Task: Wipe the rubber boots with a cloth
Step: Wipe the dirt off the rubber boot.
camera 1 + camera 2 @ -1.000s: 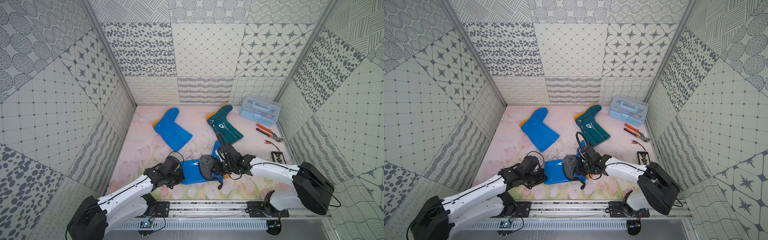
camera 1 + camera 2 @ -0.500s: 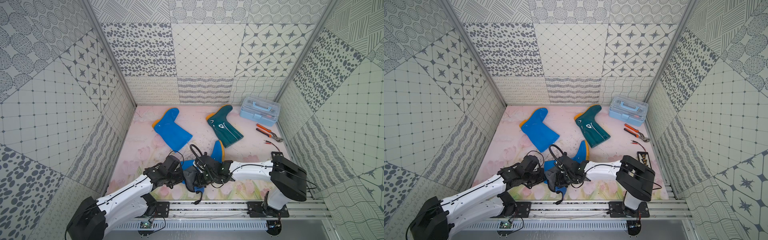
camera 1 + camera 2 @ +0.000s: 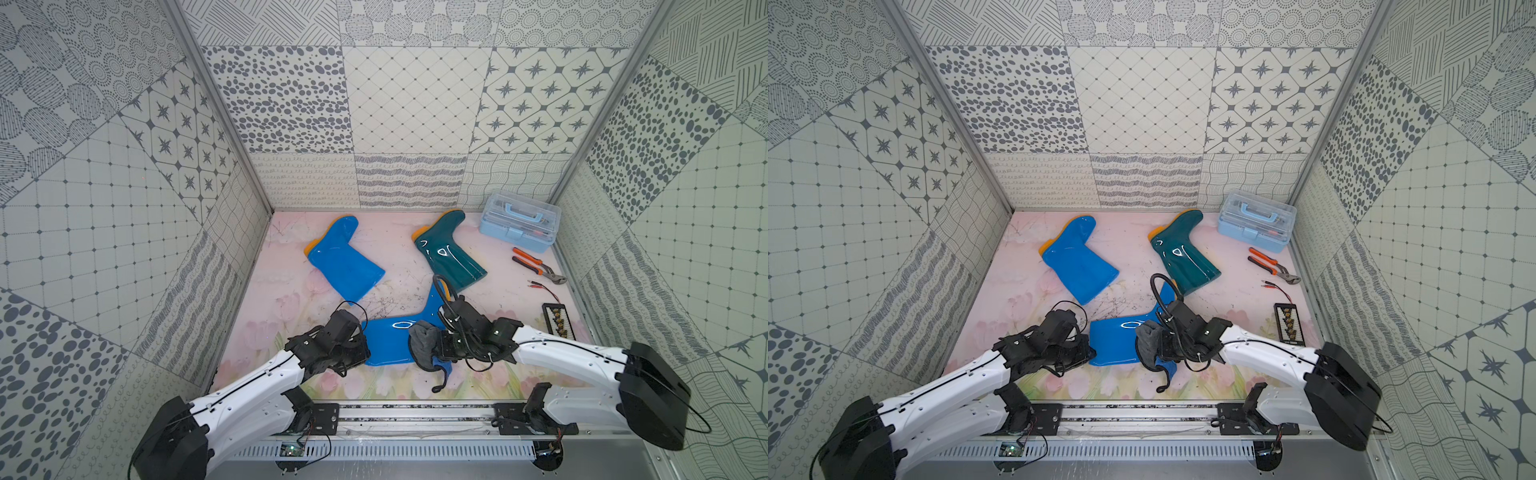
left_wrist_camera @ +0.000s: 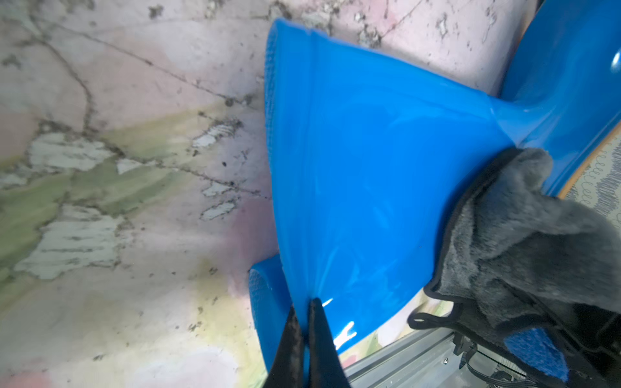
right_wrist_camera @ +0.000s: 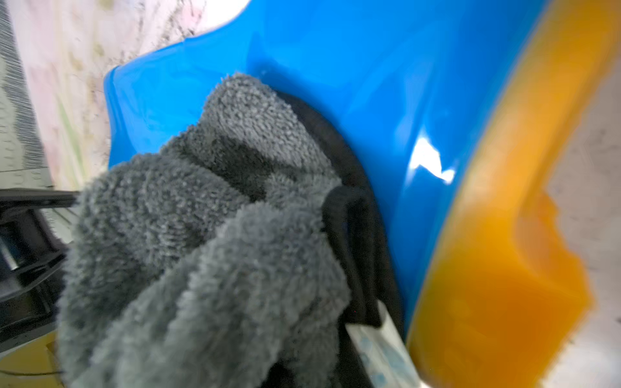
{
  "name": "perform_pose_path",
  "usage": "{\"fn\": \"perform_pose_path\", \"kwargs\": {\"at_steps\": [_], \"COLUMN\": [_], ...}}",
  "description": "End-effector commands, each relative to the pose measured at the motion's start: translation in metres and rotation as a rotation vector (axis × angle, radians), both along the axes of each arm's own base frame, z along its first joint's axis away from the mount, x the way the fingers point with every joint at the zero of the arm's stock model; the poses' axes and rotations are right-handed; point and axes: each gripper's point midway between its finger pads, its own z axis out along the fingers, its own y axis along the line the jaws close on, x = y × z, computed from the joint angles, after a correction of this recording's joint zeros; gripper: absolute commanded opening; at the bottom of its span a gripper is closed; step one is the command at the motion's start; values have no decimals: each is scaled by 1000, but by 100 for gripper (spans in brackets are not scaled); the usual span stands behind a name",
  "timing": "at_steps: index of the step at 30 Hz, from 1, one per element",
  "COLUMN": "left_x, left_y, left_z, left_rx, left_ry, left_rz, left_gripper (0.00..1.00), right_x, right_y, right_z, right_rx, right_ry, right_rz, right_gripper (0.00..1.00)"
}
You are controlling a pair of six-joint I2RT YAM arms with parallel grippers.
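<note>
Room: patterned grey-and-white walls (image 3: 415, 104) close in the table; a pink flowered mat (image 3: 286, 299) covers it, scuffed with dark marks.
Boots: far blue boot (image 3: 343, 266) and teal boot (image 3: 449, 257) lie flat toward the back, well apart from both arms; near blue boot (image 3: 388, 340) lies flat at the front, between the two arms.
Left gripper: left gripper (image 4: 303, 315) has its fingers pressed together on the thin wall at the mouth of the near blue boot; it pins that end down.
Right gripper: right gripper (image 3: 436, 347) is clamped on the cloth (image 3: 420, 338); the fingers themselves are buried in the grey pile, and the black loop hangs down toward the rail.
Cloth contact: the bunched cloth touches the near blue boot at the ankle bend, just beside the orange sole.
Key relation: the shaft's long axis runs across the table, mouth toward the left arm, ankle toward the right arm, foot turned to the back wall; from the cloth, the bare shaft stretches toward the left gripper; the right arm is the nearer one to wipe it.
Judgement: the next stroke probably should follow this axis, toward the pinned mouth.
Other things: toolbox (image 3: 517, 226) and pliers (image 3: 536, 266) sit at the far right, not involved.
</note>
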Motion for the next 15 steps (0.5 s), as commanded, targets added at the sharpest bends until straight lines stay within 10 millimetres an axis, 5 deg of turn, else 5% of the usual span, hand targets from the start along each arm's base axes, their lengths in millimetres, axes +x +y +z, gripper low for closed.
{"fn": "perform_pose_path", "kwargs": {"at_steps": [1, 4, 7, 10, 15], "left_x": [0, 5, 3, 1, 3], "left_y": [8, 3, 12, 18, 15], "left_z": [-7, 1, 1, -1, -2], "left_rx": [64, 63, 114, 126, 119], "left_ry": [16, 6, 3, 0, 0], "left_rz": [2, -13, -17, -8, -3], "left_gripper": [0, 0, 0, 0, 0], "right_x": [26, 20, 24, 38, 57], "right_y": [91, 145, 134, 74, -68], "right_z": [27, 30, 16, -2, -9], "right_rx": [125, 176, 137, 42, -117], "right_ry": [-88, -55, -17, 18, 36], "right_rz": [124, 251, 259, 173, -84], "right_gripper": [0, 0, 0, 0, 0]}}
